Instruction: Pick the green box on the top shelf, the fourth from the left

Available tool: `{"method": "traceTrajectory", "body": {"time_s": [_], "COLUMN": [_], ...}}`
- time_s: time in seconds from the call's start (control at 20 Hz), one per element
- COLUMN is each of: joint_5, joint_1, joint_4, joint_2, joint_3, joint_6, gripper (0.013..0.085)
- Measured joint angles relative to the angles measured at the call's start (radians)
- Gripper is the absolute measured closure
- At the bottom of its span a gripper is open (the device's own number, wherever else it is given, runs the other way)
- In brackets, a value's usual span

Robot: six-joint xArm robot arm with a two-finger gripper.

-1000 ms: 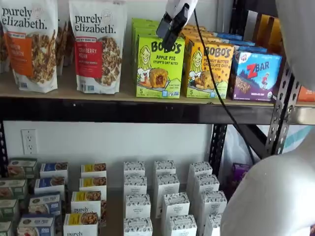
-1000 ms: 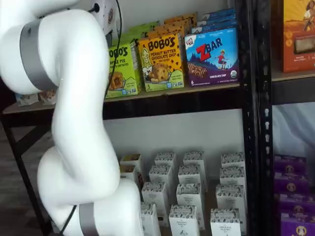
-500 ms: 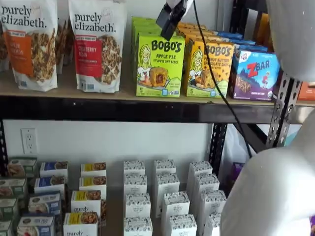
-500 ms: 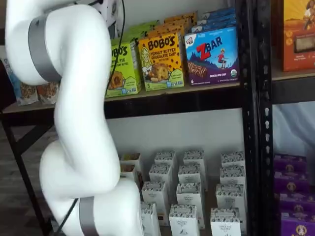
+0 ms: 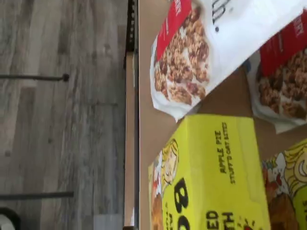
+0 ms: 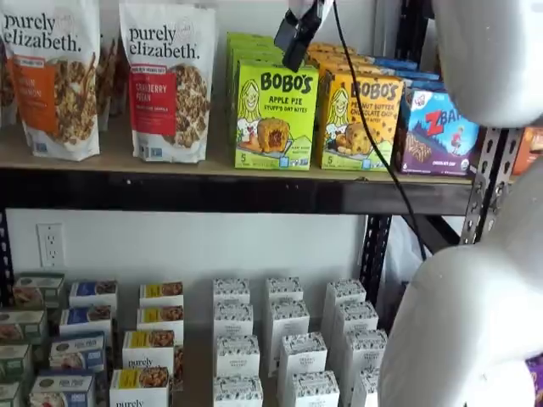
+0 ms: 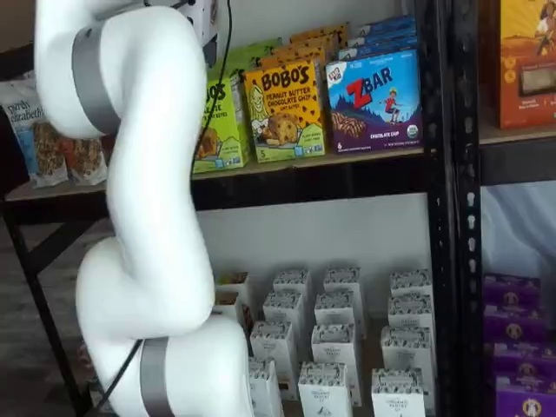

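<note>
On the desk-like top shelf (image 6: pixel 110 165), going left to right in a shelf view, stand two purely elizabeth granola pouches (image 6: pixel 166 80), then the green box (image 6: pixel 275 117), the yellow-orange Bobo's peanut butter box (image 6: pixel 360 120) touching its side, and the ZBar box (image 6: pixel 439 131). All face outward at the front edge, with more cartons lined up behind them, so the front green box is the easiest one to reach.

The gripper (image 6: pixel 297 38) hangs at 12 o'clock of the green box, close over its top edge, probably lining up for a grasp from above. Its black fingers show side-on, so I cannot tell whether they are apart or together.

In the wrist view the green box (image 5: pixel 211 177) is cut off at the edge, and no fingers appear. In a shelf view the white arm (image 7: pixel 143 174) hides the left part of the green box (image 7: pixel 221 122).
</note>
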Motion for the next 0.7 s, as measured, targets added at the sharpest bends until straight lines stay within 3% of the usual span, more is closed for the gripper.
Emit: {"method": "traceTrajectory", "body": {"time_s": [0.3, 0.7], "joint_5": [0.065, 0.055], "joint_1": [-0.003, 0.009], "joint_4": [-0.046, -0.087], "joint_2": [0.064, 0.073], "joint_3": [-0.066, -0.046], "joint_6": [-0.01, -0.014], "gripper": [0.013, 0.013]}}
